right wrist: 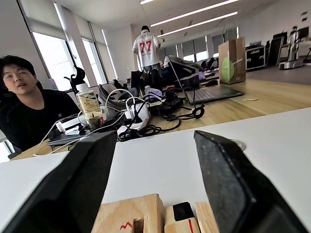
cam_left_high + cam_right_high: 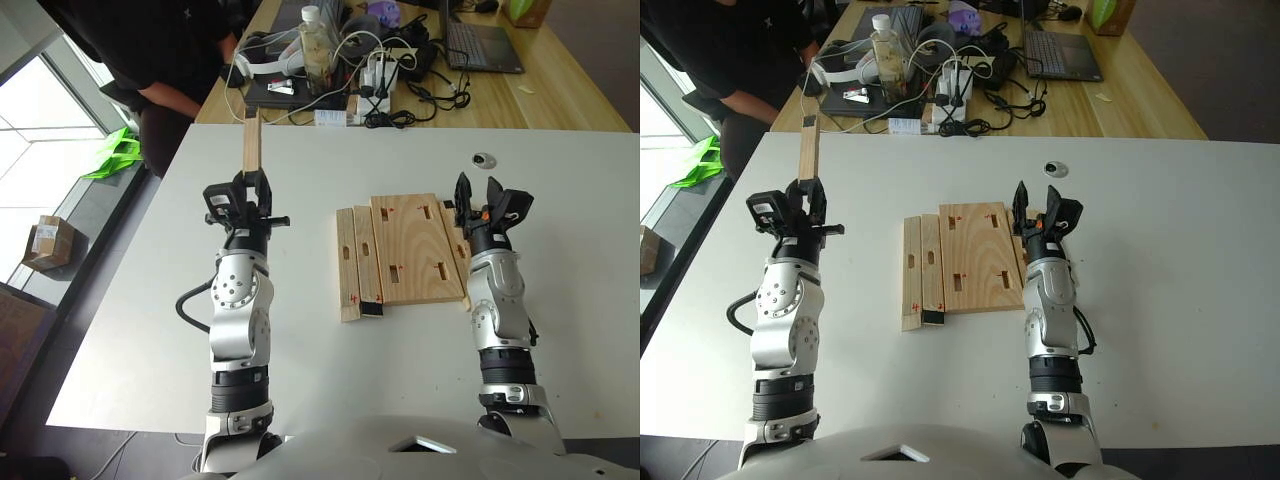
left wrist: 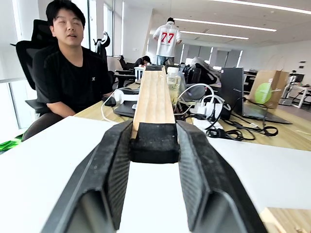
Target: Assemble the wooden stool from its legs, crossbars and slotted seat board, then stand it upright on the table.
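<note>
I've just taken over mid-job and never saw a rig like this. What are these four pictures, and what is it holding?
It is a humanoid robot with two arms, each ending in a two-finger gripper. Two pictures come from cameras in its head, looking down over its arms at a white table. The other two come from a camera on each wrist, looking out between the fingers. The left gripper is shut on a wooden stick pointing away from the robot. The right gripper is open and empty, beside the right edge of a flat slotted board. Two wooden bars lie against the board's left side.
</note>
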